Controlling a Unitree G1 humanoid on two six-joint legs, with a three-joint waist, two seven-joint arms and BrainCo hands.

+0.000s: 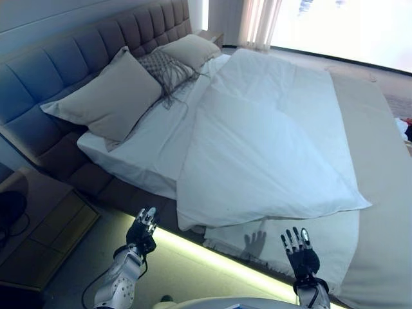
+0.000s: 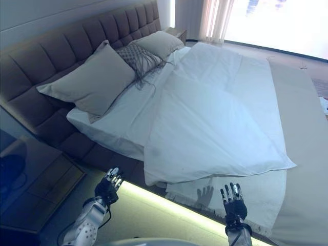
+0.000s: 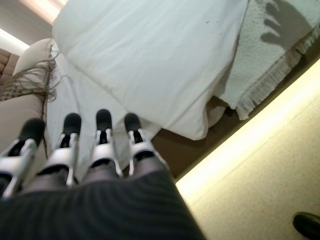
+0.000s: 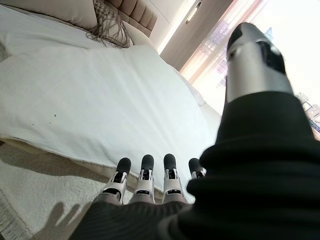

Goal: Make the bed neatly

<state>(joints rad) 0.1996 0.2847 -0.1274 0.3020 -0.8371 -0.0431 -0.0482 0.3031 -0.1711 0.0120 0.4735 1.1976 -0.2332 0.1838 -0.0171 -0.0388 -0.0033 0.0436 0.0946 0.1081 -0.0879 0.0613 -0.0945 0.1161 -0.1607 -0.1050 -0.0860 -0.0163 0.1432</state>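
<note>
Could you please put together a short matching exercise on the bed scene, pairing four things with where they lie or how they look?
Things:
1. white duvet
2. beige pillow
3. fringed blanket
4. patterned cushion

Places or states:
A. leaning against the headboard, nearest the robot
B. between the two pillows
C. askew across the mattress
D. hanging over the bed's near edge, under the duvet

Pairs: 1-C, 2-A, 3-D, 4-B

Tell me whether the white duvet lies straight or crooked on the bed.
Crooked: the white duvet lies skewed, one corner hanging off the bed.
</note>
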